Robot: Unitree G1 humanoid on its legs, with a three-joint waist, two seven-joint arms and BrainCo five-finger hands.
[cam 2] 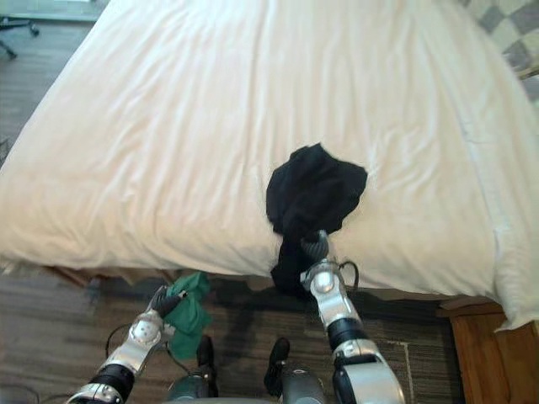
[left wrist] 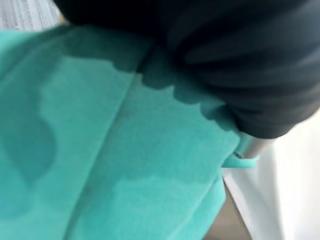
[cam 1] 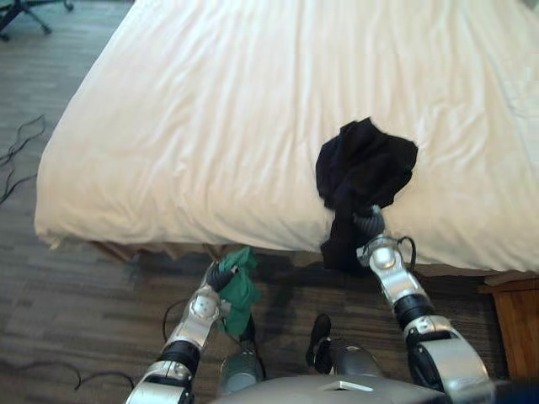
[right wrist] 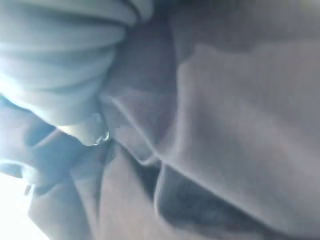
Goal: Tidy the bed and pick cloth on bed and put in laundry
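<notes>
Green cloth [cam 1: 242, 290] hangs nearest the camera, at about seven o'clock in the eye views, bunched against the left hand [cam 1: 221, 275], which is closed round its upper part and holds it clear of the floor [cam 1: 76, 295] just below the bed's near edge. In the left wrist view the same green fabric spreads in broad folds under the hand's dark ribbed cover. At about two o'clock from the middle of the eye views the black cloth [cam 1: 366, 164] lies crumpled in a heap on the bed [cam 1: 210, 126], close to its near edge, and a narrow tail of it drops over that edge toward six o'clock. The right hand [cam 1: 369, 224] is pushed into the heap's lower part, right at the edge where the tail begins. The hand is closed and grips the cloth, and the right wrist view shows grey-black folds pressed against the cover. A white sheet, softly creased, covers the bed from nine o'clock through twelve to three. A chequered cloth [cam 2: 505, 29] lies at the bed's far corner at one o'clock. Dark plank flooring runs along the nine o'clock side, and a piece of brown wooden furniture [cam 1: 515, 324] stands beside the bed at four o'clock.
</notes>
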